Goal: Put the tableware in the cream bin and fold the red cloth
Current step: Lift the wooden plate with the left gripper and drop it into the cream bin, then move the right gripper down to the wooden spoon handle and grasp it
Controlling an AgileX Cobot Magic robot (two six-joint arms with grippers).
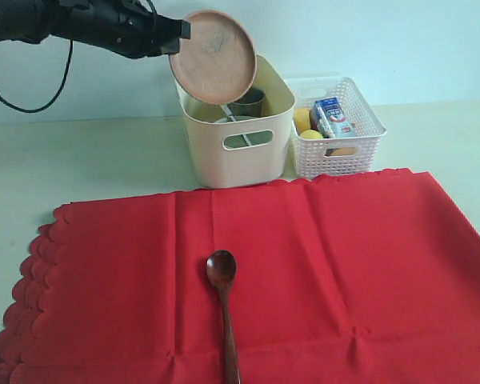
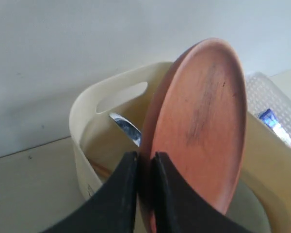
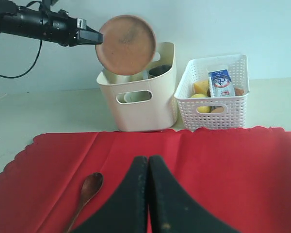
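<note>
Nearest, found the brown wooden spoon (image 1: 226, 320) lying loose on the red cloth (image 1: 344, 264), bowl end toward the bins, handle running off the near edge of view. Noted the right gripper (image 3: 148, 162) well above the table, jaws pressed together on nothing, near the spoon but apart from it. Farther back, saw the cream bin (image 1: 208, 160) standing at the cloth's far edge, with the steel cup (image 1: 248, 100) and other pieces already inside. Above its rim, saw the round brown wooden plate (image 1: 214, 56) tilted nearly on edge, pinched at its rim alone by the left gripper (image 1: 176, 34). Judged that thin rim hold the main risk: a swing or slip under the plate's weight, then a drop onto the bin wall instead of inside, or a knock against the cup. Judged a second risk in the crowded bin, with little room for a wide plate to go in flat. Found the white lattice basket (image 1: 336, 164) just beside the bin on the right, closing that side. Found open table (image 1: 80, 160) left of the bin and bare wall (image 1: 400, 40) behind. Judged folding unwise with the spoon on the cloth.
</note>
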